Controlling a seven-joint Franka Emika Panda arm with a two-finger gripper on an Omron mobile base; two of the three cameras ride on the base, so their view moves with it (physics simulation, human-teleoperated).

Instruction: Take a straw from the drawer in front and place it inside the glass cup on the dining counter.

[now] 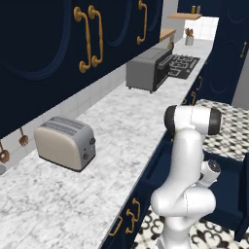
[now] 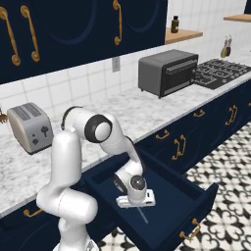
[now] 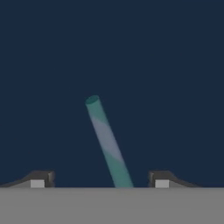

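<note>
Hand: the hand (image 3: 99,183) hangs low inside the drawer (image 2: 193,196), fingers apart, one on each side of the straw (image 3: 106,144), not touching it.
Straw: teal with pale bands, lying on the drawer's dark-blue floor near its middle.
Drawer: pulled out below the marble surface (image 2: 147,110).

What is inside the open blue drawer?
A green-and-white striped straw lies on the drawer's dark blue floor, between the fingers of the hand reaching in. The robot's arm covers part of the drawer's back.
</note>
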